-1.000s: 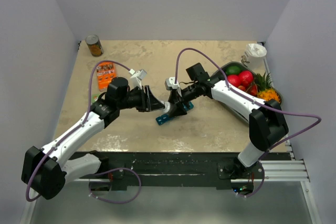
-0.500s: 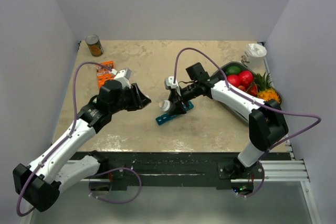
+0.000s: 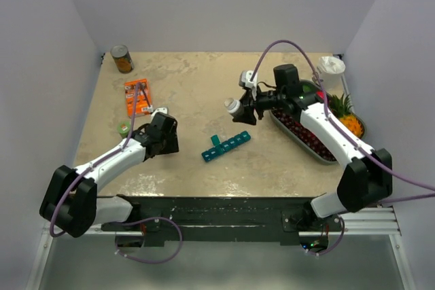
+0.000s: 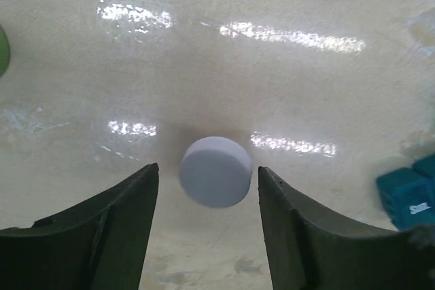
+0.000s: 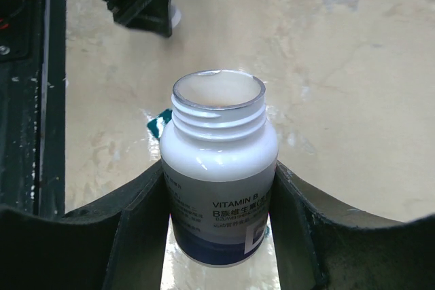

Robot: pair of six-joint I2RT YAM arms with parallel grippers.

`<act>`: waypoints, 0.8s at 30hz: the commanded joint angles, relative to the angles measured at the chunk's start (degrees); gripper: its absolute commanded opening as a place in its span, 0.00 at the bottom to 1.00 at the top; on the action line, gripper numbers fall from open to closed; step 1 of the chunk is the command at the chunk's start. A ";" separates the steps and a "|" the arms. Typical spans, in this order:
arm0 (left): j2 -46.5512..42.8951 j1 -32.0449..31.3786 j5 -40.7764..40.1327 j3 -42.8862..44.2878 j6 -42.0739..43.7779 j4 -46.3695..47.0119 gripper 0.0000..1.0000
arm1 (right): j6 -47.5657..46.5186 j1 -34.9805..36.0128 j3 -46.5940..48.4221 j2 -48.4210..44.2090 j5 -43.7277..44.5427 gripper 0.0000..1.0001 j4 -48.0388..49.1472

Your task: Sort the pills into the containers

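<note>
1. The teal pill-organiser strip (image 3: 225,146) lies flat and slantwise on the tabletop (image 3: 204,79), between the two grippers. It looks like light, stiff plastic, so it may skid on the glossy surface. I would steady it by its long sides. One lid near its left end seems to be raised.
2. Left of the strip, a little apart, the left gripper (image 3: 168,139) sits low over the table on a stretched, low-lying arm. Its fingers are spread either side of a white round cap (image 4: 216,171) lying flat, and they do not touch it.
3. Beyond the strip, toward its right end, the right gripper (image 3: 241,108) is clamped on the body of an uncapped Vitamin B bottle (image 5: 219,195), below the threaded neck. The arm reaches in bent over the fruit tray (image 3: 309,146). The bottle looks rigid, smooth and light, and tipping it would spill it. Its contents cannot be seen.
</note>
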 commanded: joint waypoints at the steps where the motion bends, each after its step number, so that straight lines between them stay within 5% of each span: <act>1: -1.73 0.96 -3.63 -1.51 0.80 3.19 0.73 | 2.26 -0.26 3.85 -5.70 5.75 0.00 0.44; 4: -4.18 1.23 -2.93 -1.60 0.72 3.02 0.90 | 3.32 -0.70 5.43 -6.93 5.32 0.00 0.26; 9: -7.97 1.32 4.34 1.91 3.52 0.38 0.95 | 5.08 -0.62 2.37 -7.64 2.95 0.00 2.28; 13: -13.84 1.32 23.83 3.85 10.20 2.83 0.96 | 3.76 -0.70 -1.94 -8.78 2.42 0.00 4.65; 17: -20.45 1.23 49.91 -2.63 6.38 22.89 0.95 | 1.57 -0.70 -5.28 -8.79 1.80 0.00 5.45; 20: -21.34 0.71 54.28 -5.72 -2.32 36.10 0.95 | 0.95 -0.70 -6.16 -8.52 0.93 0.00 5.62; 24: -18.35 -2.54 50.43 -4.50 -6.49 41.15 0.96 | 0.51 -0.70 -7.04 -7.73 0.13 0.00 5.88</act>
